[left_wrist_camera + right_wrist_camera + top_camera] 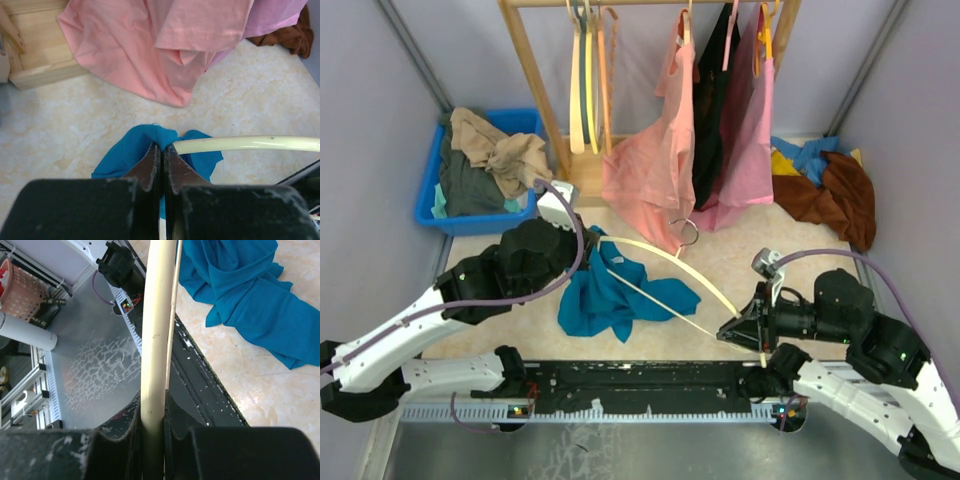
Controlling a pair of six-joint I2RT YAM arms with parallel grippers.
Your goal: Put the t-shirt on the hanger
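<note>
The left tool [162,156] is shut on an edge of the t-shirt [127,150]. The hanger [156,315] is clamped at one end by the right tool [152,415], at 3 o'clock of the t-shirt.

Between right fingers [125,422]: hanger [152,340], smooth cream plastic look, slight sheen, few dark specks. At left fingers [147,167] tips: t-shirt [130,150], soft matt teal cloth, wrinkled. Fingers matt black, scuffed. Beyond them: tabletop [60,130], smooth marbled beige; pink cloth [150,50], matt; wood base [40,55], unpainted.
</note>
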